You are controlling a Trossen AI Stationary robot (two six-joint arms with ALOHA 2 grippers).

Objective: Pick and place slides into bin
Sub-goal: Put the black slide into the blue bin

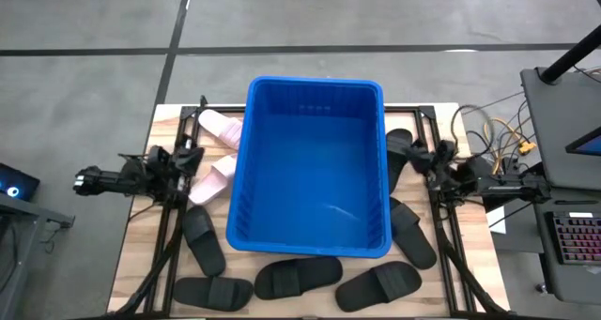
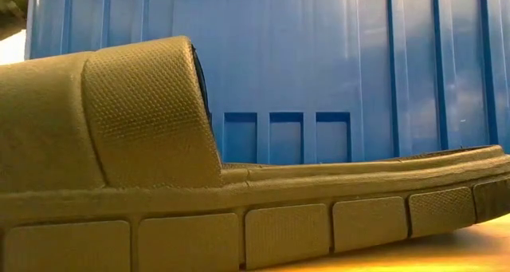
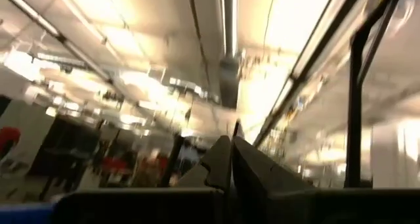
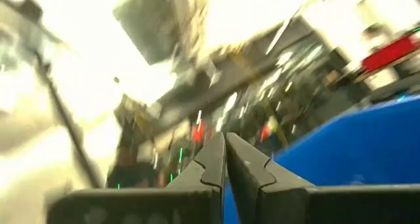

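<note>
Six black slides and two pink ones lie scattered around the bin (image 1: pixel 315 160), and none is inside it yet, so by my reading the job has not really begun. The blue tub sits mid-table with a bare floor. Both pink slides (image 1: pixel 218 125) lie at its left, one farther back than the other. Black slides (image 1: pixel 299 276) ring the near side: one near-left, three in a row along the near edge, and two on the right, one of them beside the right arm.

My left gripper (image 3: pixel 231 159) waits at the left of the bin, close to the pink pair, with its fingers pressed together on nothing; its wrist camera looks up at the ceiling lights. My right gripper (image 4: pixel 225 155) rests at the right of the bin, fingers likewise closed and empty, the blue wall showing just past them.

From the table-level camera, one black slide fills the view in front of the bin wall.

Next, I judge, I must tip one wrist down toward the table, spread the fingers, and come over the nearest slide, taking it by the strap or the sole edge before lifting it over the rim.
</note>
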